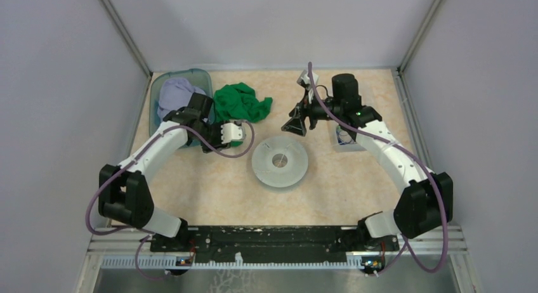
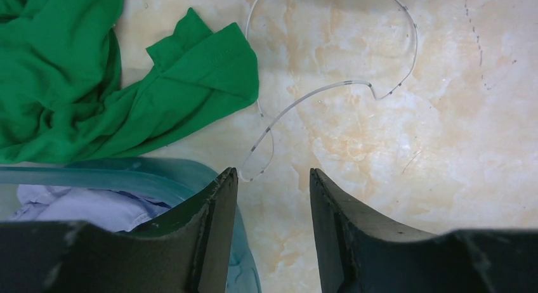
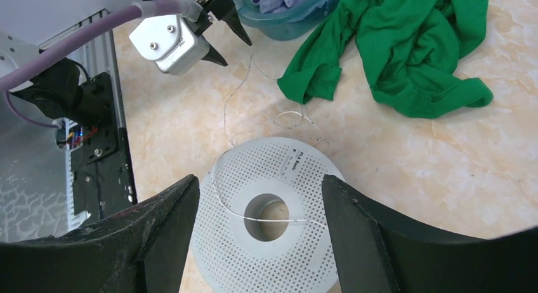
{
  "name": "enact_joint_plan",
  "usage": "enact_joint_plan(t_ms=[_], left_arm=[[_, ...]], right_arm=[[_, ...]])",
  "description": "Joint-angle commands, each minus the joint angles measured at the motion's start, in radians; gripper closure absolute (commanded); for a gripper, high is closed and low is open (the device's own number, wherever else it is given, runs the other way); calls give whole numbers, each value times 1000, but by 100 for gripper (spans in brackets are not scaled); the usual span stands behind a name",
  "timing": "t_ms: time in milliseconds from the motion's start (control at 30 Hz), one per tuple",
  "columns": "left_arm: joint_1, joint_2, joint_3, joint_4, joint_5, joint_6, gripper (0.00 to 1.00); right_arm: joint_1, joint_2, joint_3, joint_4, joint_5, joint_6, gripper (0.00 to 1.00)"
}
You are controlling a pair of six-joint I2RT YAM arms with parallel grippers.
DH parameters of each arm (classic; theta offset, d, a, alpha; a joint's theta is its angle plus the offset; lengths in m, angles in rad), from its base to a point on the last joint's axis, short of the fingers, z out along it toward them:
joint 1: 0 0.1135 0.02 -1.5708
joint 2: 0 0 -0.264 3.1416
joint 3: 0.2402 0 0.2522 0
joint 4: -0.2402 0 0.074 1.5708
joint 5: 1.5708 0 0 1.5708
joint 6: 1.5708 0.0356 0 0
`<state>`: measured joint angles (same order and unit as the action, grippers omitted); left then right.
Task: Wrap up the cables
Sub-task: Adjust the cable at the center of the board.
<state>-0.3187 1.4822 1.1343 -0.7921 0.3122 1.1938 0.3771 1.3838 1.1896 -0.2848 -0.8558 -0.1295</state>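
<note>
1. Hovering low over the surface (image 2: pixel 444 179), the left end effector (image 2: pixel 273 175) has its jaws apart with nothing between them. A bend of the whitish cable (image 2: pixel 346 84) lies just beside its left fingertip. I take this as lining up to pick up that bend.
2. The right end effector (image 3: pixel 260 179) is also open and holds nothing. It hangs higher up, just behind the pale spool (image 3: pixel 298 242), probably ready to steady it or to guide the cable onto it.
3. The cable lies slack on the surface, at the centre of the left wrist view. From the bend at lower centre it climbs toward the upper right, kinks, then arcs back across the top edge. It has no single straight axis, and its overall spread runs from lower centre to upper right.
4. In the right wrist view a strand crosses the spool's hole roughly left to right, and the rest trails toward the upper left.
5. The green cloth (image 2: pixel 63 84) touches one loop at upper left, and the teal bin (image 2: pixel 158 169) sits by the left finger. Both could snag the cable.
6. I cannot make out a dark blue cable.
</note>
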Motion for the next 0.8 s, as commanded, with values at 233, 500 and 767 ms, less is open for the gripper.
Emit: enact_joint_plan(t_ms=[233, 500, 767], left_arm=[[21, 138, 92, -52, 18, 145, 47], [23, 233, 127, -40, 18, 121, 79], [23, 130, 239, -155, 218, -56, 100]], right_arm=[[-1, -46, -20, 35, -9, -26, 29], [-1, -48, -30, 40, -11, -22, 30], [-1, -10, -46, 120, -44, 62, 30]])
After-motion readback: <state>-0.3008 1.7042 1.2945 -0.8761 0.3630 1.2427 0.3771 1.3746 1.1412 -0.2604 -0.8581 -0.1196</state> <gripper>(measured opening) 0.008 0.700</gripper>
